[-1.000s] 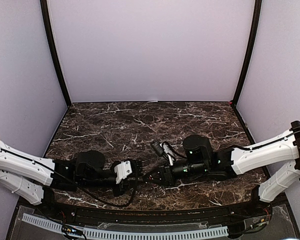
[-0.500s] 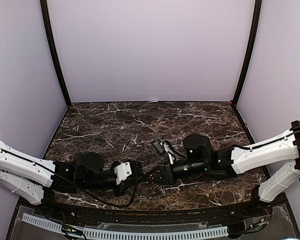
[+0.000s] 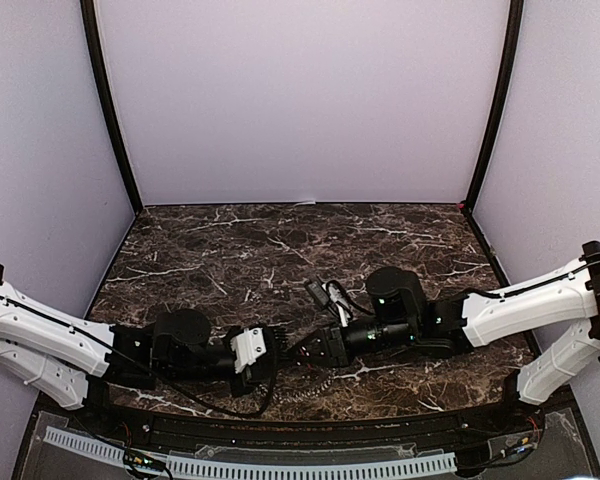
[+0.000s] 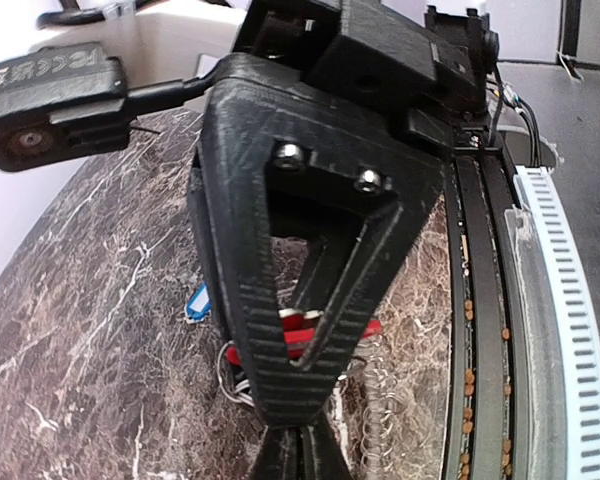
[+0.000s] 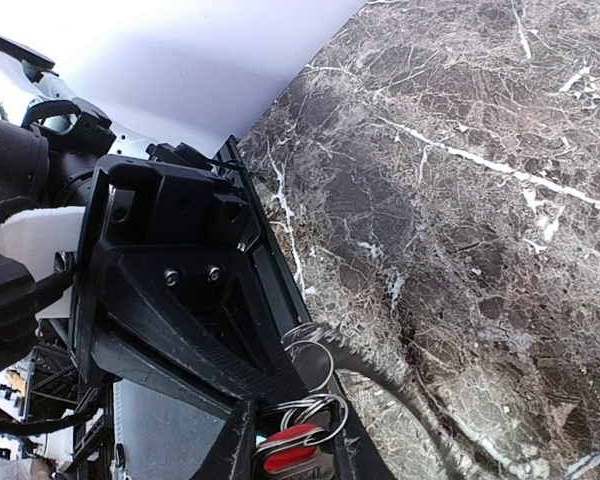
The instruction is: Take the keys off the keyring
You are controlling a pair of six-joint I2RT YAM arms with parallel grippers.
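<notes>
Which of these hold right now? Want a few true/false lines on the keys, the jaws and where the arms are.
1. The red key sits between the right jaws. True.
2. The left jaws stand wide open. False: they are shut.
3. A blue key shows in the left wrist view. True.
4. Both arms work at the far edge of the table. False: they meet near its front edge.
5. The wire loops of the keyring sit right by the red key's head. True.
6. The table is plain white. False: it is dark veined marble.
</notes>
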